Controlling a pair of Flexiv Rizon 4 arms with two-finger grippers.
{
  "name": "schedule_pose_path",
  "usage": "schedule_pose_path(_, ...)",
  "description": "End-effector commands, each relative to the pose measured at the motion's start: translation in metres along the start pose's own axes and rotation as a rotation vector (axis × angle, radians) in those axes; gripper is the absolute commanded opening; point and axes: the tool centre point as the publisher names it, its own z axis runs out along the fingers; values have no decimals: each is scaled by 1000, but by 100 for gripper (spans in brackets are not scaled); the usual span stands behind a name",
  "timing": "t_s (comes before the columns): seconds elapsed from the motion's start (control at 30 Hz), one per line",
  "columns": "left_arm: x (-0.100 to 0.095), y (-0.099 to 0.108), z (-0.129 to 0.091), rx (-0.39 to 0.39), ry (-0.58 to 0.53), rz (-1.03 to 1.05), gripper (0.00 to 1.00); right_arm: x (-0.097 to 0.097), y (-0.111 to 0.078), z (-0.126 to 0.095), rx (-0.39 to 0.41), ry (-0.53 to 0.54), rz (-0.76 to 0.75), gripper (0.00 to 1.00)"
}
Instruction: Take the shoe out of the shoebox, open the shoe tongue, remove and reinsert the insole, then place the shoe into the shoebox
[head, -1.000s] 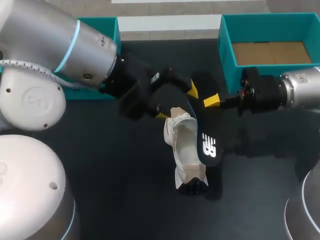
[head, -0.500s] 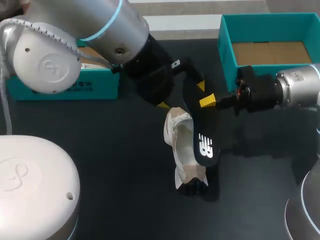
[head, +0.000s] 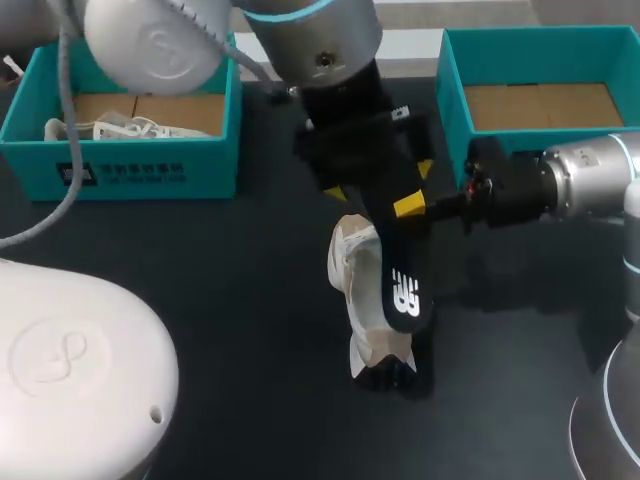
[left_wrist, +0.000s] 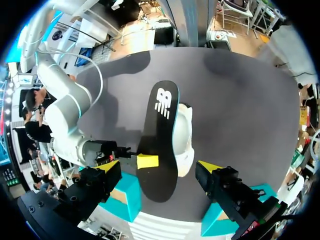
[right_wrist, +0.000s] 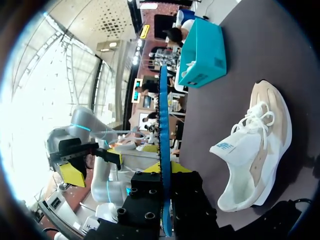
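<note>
Pinching the insole (head: 402, 290) between its fingers, the right gripper (right_wrist: 165, 169) holds it just over the shoe (right_wrist: 255, 150), likely for reinsertion; the left gripper (left_wrist: 159, 167) hangs wide apart, above the insole.

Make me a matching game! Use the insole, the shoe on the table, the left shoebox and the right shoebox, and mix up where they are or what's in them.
Things:
1. insole
2. shoe
3. left shoebox
4. right shoebox

Places or states:
A. lies on the dark table
B. clamped in the right gripper
C. holds another white shoe
D. shows only its bare cardboard floor

Pairs: 1-B, 2-A, 3-C, 4-D
</note>
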Motion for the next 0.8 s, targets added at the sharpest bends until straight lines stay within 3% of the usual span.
schedule_pose_path(0.03,-6,2,4,1,176,-6,100,0,2,0,3,-3,0,0)
schedule_pose_path(0.63,-11,7,13,7,136,-15,100,4,4,-3,7,-14,0,0)
schedule_pose_path(0.8,-8,8,11,-32,83,-15,100,5,4,-4,8,-17,-1,0)
